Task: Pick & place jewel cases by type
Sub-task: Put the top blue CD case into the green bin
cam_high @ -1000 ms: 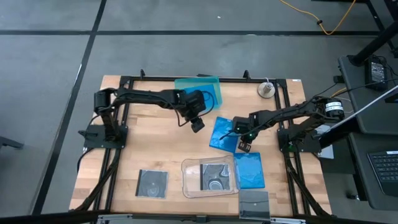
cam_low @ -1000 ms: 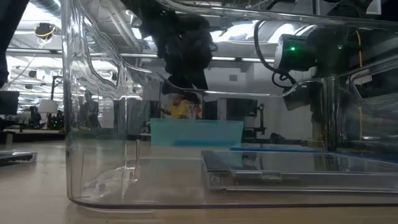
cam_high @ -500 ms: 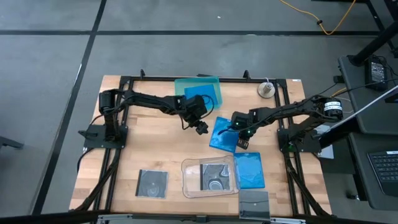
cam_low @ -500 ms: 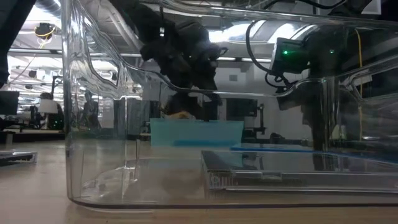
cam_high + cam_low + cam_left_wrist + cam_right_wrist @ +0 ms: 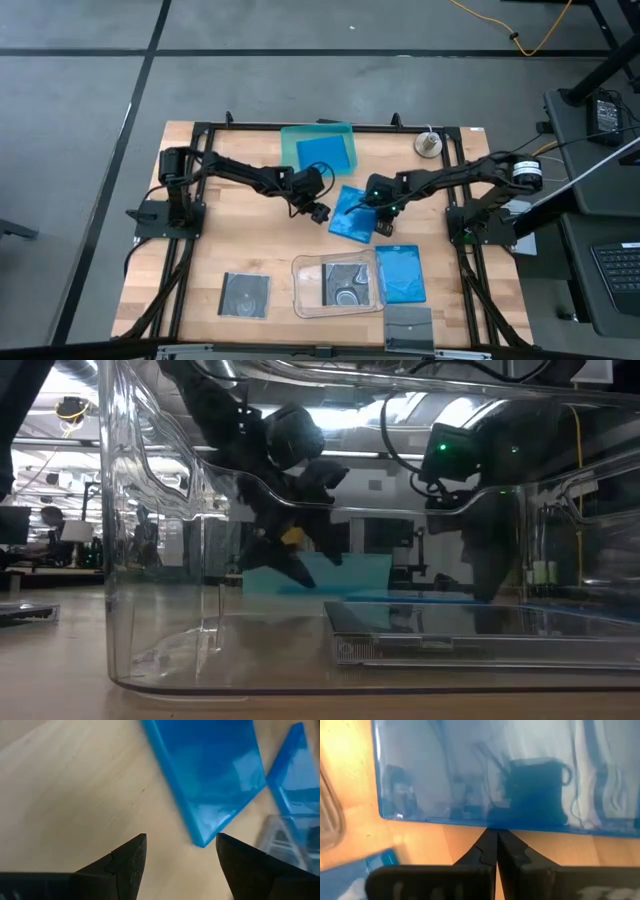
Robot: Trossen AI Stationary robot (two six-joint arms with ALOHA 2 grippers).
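A bright blue jewel case [image 5: 352,213] lies flat on the table's middle. My left gripper [image 5: 319,213] is open, low at its left corner, which shows just ahead of the fingers [image 5: 202,840]. My right gripper [image 5: 380,230] is shut at the case's right edge. A second blue case [image 5: 325,152] lies in the teal tray [image 5: 292,135] at the far edge. A third blue case [image 5: 401,272] lies near the right. One dark disc case [image 5: 347,283] lies in the clear tray [image 5: 300,290]. Another [image 5: 245,295] lies at the near left, and a third [image 5: 408,326] at the near edge. My right gripper has its shut fingertips [image 5: 496,834] against the long edge [image 5: 485,824] of the middle blue case, coming from the table's right and slanting down. The case lies flat on the table. I cannot tell whether the tips press it or only stand at it.
A small round metal object [image 5: 429,144] sits at the far right. A black frame [image 5: 200,130] runs around the table. The clear tray's wall [image 5: 130,560] fills the low view. Bare wood shows left of the middle case [image 5: 230,230].
My left gripper has gone from the teal tray toward the near edge and down, to the middle blue case's left corner. My right gripper has gone toward the table's left. The middle blue case has slid a little leftward on the table.
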